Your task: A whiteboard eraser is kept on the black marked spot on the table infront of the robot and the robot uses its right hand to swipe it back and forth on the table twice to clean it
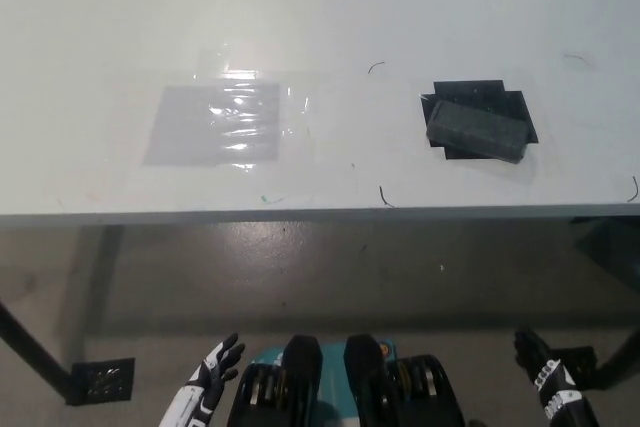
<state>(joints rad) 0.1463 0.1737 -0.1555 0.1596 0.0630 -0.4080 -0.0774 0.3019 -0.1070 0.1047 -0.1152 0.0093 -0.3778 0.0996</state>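
Reaching ahead: eraser (477, 129) lies crosswise on the surface (320, 27), straight beyond your right robot hand (537, 359), low, empty, fingers apart.

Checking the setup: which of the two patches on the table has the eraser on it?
The black patch at right holds the eraser; the grey one lies bare.

Lab-like room; bare white table (320, 7); concrete floor (300, 267).

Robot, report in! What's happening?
Left hand and right hand both low, open. Eraser untouched on black mark. Nothing blocking it.
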